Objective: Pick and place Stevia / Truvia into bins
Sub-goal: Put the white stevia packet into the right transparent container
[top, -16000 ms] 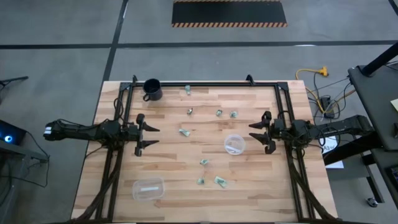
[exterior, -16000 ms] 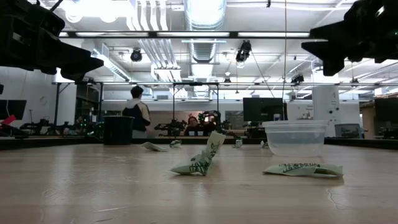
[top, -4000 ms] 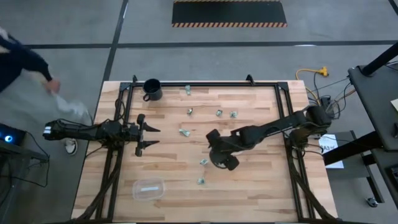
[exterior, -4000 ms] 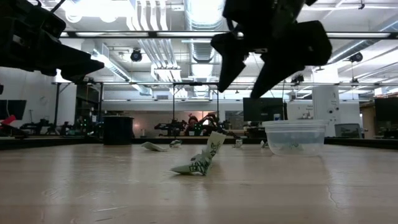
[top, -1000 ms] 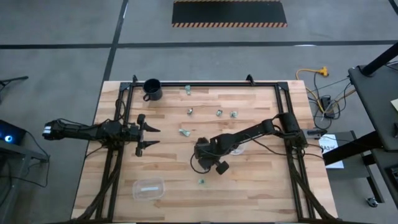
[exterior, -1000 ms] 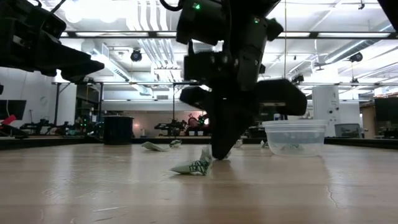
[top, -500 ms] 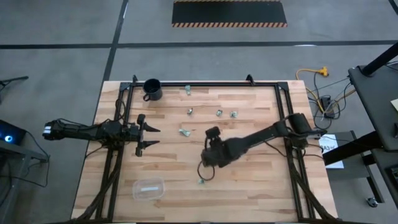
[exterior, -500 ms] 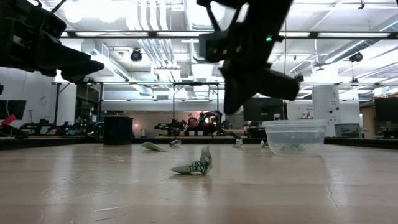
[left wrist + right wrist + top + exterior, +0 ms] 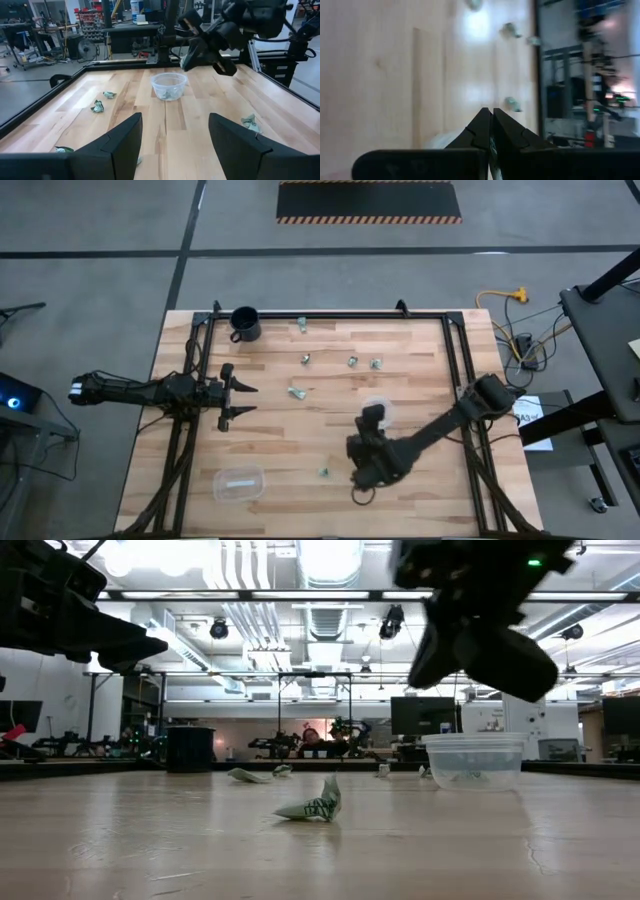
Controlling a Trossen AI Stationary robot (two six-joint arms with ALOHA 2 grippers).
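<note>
My right gripper (image 9: 491, 125) raised above table (image 9: 420, 490), fingers pressed together, sliver of green-white packet (image 9: 184, 61) pinched between tips. It hangs near round bin (image 9: 169, 86), toward front edge. Rectangular bin (image 9: 238, 483) at front left. Loose packets (image 9: 295, 392) scattered mid-table and toward far side. My left gripper (image 9: 232, 396) parked at left edge, fingers apart.

Six loose sweetener packets (image 9: 297, 392) lie on the worktop (image 9: 280, 440). Two clear bins: one round bowl (image 9: 380, 408), one rectangular tub (image 9: 238, 482). One black mug (image 9: 244, 323). Two robot arms.
</note>
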